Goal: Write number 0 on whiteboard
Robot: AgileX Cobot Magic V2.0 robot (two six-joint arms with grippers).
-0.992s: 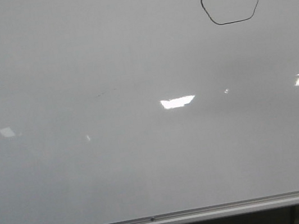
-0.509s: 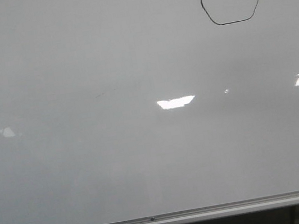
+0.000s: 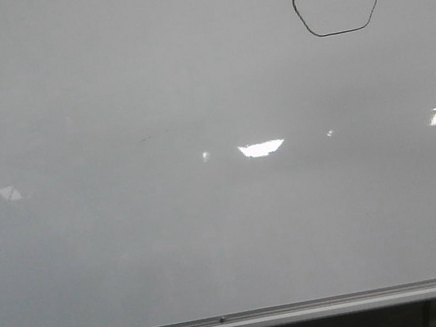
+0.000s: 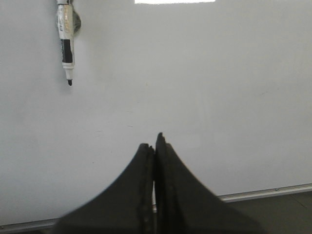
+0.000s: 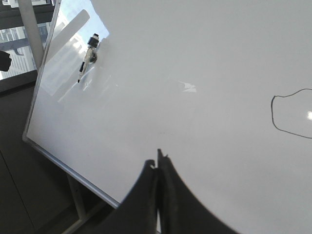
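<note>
I had the whiteboard (image 3: pixel 173 245) filling my front view, and the number 0 (image 3: pixel 335 2) sat high on its right side, a thin black loop, closed, wider than tall and a bit lumpy. Against the two earlier front pictures the loop had not altered at all: same outline, same spot. The only things that shifted over that second were the bright reflections low on the board, one patch sliding a little and a small new glint turning up beside it. I read that as the arms moving somewhere out of the front view, not as any new ink.

Neither arm showed in front. From the left wrist camera, the left gripper (image 4: pixel 155 144) had its fingers pressed together with nothing between them, well clear of the marker (image 4: pixel 66 41) clinging to the board with its tip bare. The right gripper (image 5: pixel 157 163) was likewise pinched closed and empty, with part of the loop visible off to one side and the marker far away near the board's silver frame (image 5: pixel 44 73).

My judgement: the writing was done, the pen was put back, and only parking the arms could remain
</note>
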